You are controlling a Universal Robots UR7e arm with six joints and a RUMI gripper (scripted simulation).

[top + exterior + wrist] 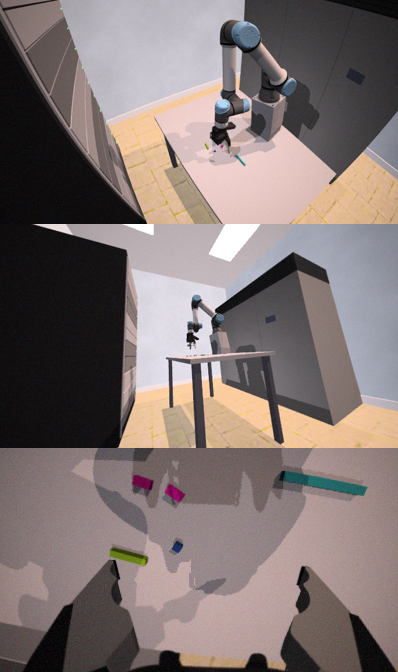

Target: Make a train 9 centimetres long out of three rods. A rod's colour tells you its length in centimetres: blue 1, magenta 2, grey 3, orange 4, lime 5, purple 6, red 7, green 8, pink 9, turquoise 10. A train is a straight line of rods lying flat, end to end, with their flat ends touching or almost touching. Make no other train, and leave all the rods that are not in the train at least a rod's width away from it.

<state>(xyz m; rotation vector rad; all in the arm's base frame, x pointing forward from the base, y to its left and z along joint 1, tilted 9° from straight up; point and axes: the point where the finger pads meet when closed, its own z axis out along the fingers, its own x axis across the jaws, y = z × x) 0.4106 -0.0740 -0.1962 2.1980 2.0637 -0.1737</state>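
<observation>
In the wrist view, two magenta rods lie close together at the top left, not in one line. A small blue rod lies below them, and a lime rod lies left of it, just beyond my left fingertip. A long turquoise rod lies apart at the top right. My gripper is open and empty and hangs above the table over the blue rod. In the top view the gripper stands between the lime rod and the turquoise rod.
The arm's grey pedestal stands at the back of the table. The table's near-left edge runs close to the rods. A dark cabinet stands behind the table, and a tall shelf unit stands to the left.
</observation>
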